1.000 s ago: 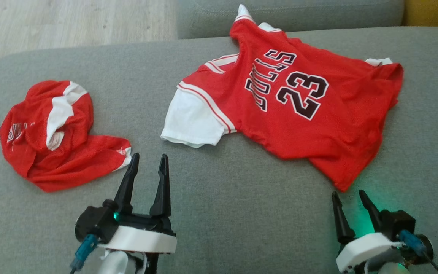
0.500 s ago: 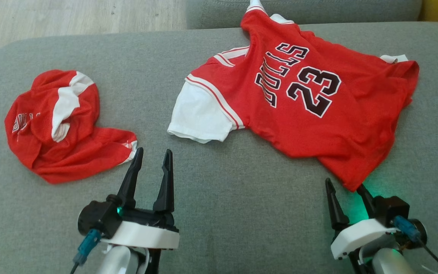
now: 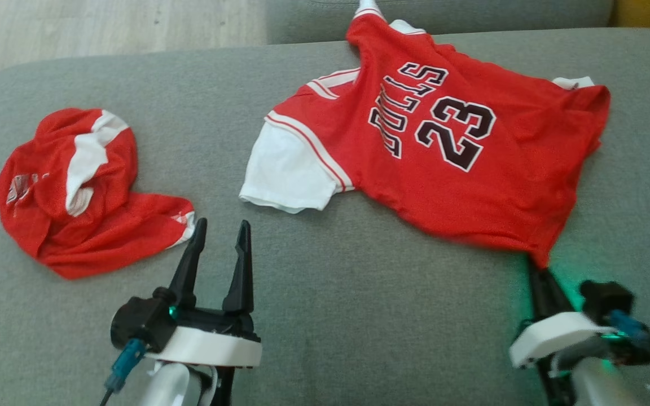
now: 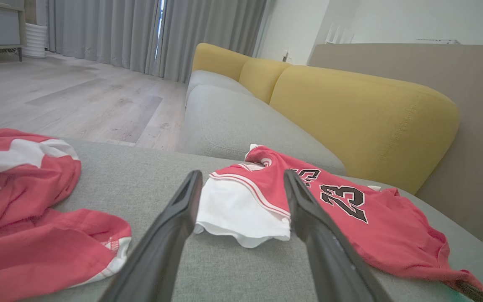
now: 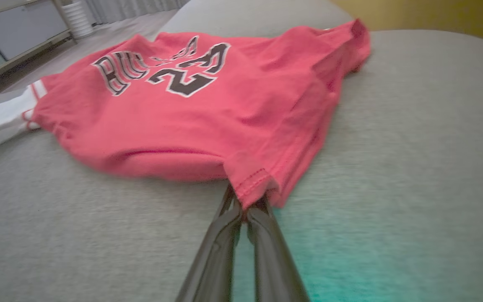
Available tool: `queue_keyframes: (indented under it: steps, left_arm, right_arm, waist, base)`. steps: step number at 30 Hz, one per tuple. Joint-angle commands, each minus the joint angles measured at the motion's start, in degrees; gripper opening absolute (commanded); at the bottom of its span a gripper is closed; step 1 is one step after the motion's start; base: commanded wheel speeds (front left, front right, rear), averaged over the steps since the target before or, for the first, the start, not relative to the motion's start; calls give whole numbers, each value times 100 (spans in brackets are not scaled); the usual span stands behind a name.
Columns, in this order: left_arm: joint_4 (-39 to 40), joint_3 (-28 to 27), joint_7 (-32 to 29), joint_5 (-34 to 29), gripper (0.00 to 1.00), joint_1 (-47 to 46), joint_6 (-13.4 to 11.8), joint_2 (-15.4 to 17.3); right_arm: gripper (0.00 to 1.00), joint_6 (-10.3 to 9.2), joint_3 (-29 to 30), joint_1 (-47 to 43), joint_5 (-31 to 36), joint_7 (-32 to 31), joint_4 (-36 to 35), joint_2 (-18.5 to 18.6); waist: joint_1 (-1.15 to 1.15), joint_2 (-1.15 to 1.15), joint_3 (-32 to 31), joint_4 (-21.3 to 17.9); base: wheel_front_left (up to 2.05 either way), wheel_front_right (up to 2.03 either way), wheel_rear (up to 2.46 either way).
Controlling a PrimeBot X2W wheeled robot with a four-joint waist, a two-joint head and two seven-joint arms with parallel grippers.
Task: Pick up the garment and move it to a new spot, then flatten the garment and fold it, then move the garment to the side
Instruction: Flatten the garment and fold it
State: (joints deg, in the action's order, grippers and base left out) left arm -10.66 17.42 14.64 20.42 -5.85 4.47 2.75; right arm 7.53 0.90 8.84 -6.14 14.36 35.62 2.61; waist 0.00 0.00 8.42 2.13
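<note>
Just now the right gripper [image 5: 246,206] has closed its jaws on the near hem corner of the jersey [image 3: 460,186] lying on the sofa [image 3: 359,316], the left gripper [image 3: 220,230] with jaws spread; so thin a pinch may slip on lifting.

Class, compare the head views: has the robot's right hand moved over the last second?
Yes. The right hand has advanced up the view to the red Bulls jersey, closing on the near hem corner it was short of.
</note>
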Motion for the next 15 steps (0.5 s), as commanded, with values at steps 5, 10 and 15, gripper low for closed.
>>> queue_keyframes:
  steps: [5, 10, 15]
  left_arm:
    - [148, -235, 36, -96, 100, -222, -14, 12]
    - [-51, -210, 36, -213, 100, -331, -2, 12]
    - [-628, -138, 36, -442, 100, -586, -41, 12]
  right_arm:
    - [0, -4, 785, 86, 316, 63, -270, 27]
    - [0, -4, 1127, 119, 456, 34, -366, 27]
    - [0, -4, 1272, 215, 478, -2, -390, 27]
  waist:
    - [0, 0, -52, -215]
    - [0, 0, -26, -408]
    - [0, 0, 80, -578]
  base:
    - [0, 0, 0]
    - [0, 0, 0]
    - [0, 0, 0]
